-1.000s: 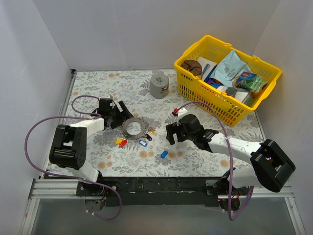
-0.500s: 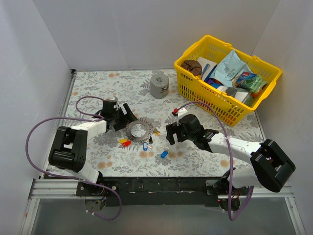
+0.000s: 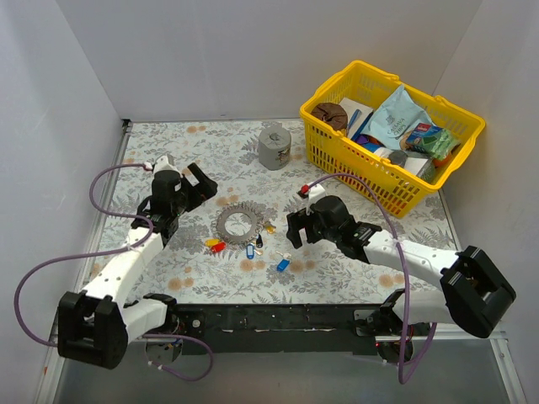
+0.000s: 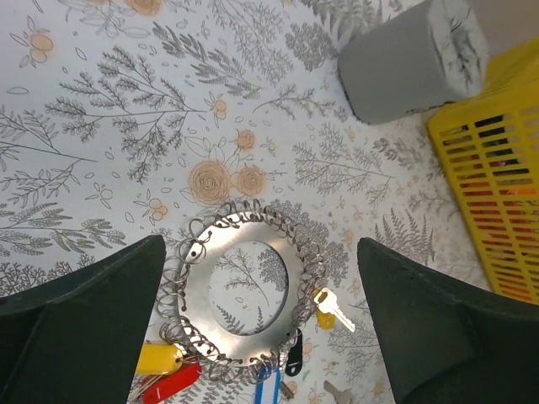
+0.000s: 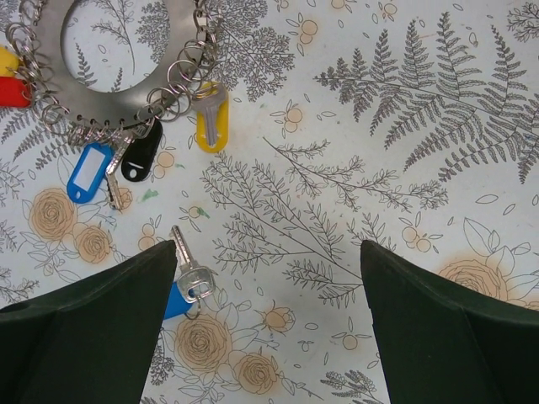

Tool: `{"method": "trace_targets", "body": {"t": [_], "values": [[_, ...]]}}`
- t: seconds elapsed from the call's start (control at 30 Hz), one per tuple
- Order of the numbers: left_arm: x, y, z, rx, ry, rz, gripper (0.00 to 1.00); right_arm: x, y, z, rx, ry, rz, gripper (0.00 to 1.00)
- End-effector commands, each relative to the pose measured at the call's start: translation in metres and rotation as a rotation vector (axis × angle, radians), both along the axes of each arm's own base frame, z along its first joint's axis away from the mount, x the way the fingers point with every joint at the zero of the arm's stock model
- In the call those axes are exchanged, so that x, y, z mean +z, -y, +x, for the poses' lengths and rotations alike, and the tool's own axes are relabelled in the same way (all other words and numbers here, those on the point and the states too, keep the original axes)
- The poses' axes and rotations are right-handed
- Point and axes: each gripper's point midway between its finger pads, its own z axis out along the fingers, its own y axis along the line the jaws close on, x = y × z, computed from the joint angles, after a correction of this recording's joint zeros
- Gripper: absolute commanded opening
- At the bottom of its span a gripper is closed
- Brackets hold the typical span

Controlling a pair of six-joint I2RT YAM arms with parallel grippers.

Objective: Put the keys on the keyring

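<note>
The keyring [image 3: 237, 223] is a flat grey metal ring with small wire loops round its edge, lying on the floral table. Keys with yellow and red heads [image 3: 212, 244], a blue tag [image 3: 249, 251], a black one and a yellow-headed key [image 3: 269, 227] hang at its near edge. One loose blue-headed key [image 3: 283, 264] lies apart. My left gripper [image 3: 199, 188] is open and empty, left of the ring; its view has the ring [image 4: 195, 290] between the fingers. My right gripper [image 3: 293, 231] is open and empty, right of the ring [image 5: 143, 99], over the loose key [image 5: 189, 273].
A grey cylindrical can [image 3: 274, 147] stands behind the ring and shows in the left wrist view [image 4: 413, 59]. A yellow basket [image 3: 354, 168] full of packets sits at the back right. White walls close in the table on three sides.
My left gripper has drawn back to the left, away from the keyring's edge, and its arm has swung outward. The ring and its keys shifted slightly right. The right arm has hardly moved.
</note>
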Motion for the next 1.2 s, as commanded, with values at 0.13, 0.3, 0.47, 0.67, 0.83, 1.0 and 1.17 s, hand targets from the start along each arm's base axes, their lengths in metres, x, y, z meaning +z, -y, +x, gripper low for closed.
{"method": "trace_targets", "body": {"t": [0.13, 0.3, 0.47, 0.67, 0.83, 1.0, 1.17], "values": [[0.003, -0.031, -0.030, 0.133, 0.069, -0.005, 0.98, 0.041, -0.014, 0.005, 0.044, 0.072, 0.095, 0.99], [0.012, -0.031, -0.035, 0.110, 0.100, 0.009, 0.98, 0.045, -0.020, 0.003, 0.074, 0.074, 0.116, 0.98], [0.009, -0.030, -0.035, 0.083, 0.071, 0.043, 0.98, 0.047, -0.028, 0.002, 0.103, 0.062, 0.135, 0.98], [-0.006, -0.026, -0.034, 0.064, 0.033, 0.046, 0.98, 0.055, -0.037, 0.007, 0.110, 0.071, 0.158, 0.98], [-0.021, -0.020, -0.031, 0.047, -0.016, 0.031, 0.98, 0.057, -0.048, 0.011, 0.137, 0.064, 0.164, 0.96], [-0.028, -0.009, -0.030, -0.002, -0.041, -0.005, 0.98, 0.052, -0.071, 0.011, 0.205, 0.011, 0.189, 0.87], [-0.039, 0.003, -0.029, -0.051, -0.075, -0.043, 0.98, 0.046, -0.095, 0.008, 0.272, -0.034, 0.201, 0.77]]}}
